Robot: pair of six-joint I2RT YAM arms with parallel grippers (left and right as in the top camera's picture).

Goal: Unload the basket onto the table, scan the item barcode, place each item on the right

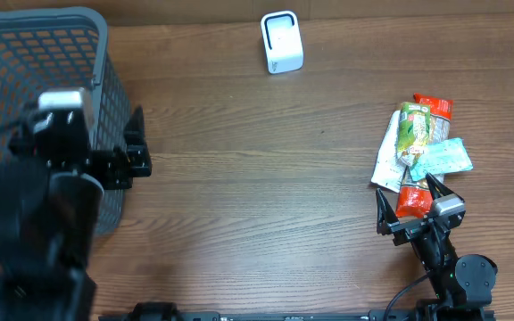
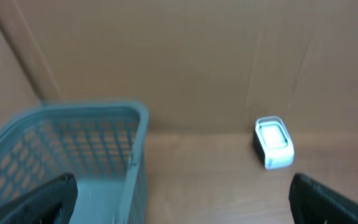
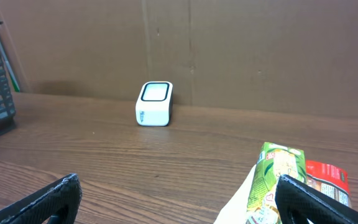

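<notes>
Over on the right side of the wood-grain table (image 1: pixel 257 178), a loose pile of glossy, crinkled snack packets (image 1: pixel 422 147) lies flat: green, red, pale teal, white. Right gripper (image 1: pixel 409 198) stands wide open at the pile's near edge, an orange-red packet (image 1: pixel 410 201) showing between its black fingers from above; contact can't be judged. Boxy, round-cornered white scanner (image 1: pixel 282 42) sits well apart at the far edge. Left gripper (image 1: pixel 139 141), also spread wide and empty, hovers beside the grey plastic mesh basket (image 1: pixel 25 53)
</notes>
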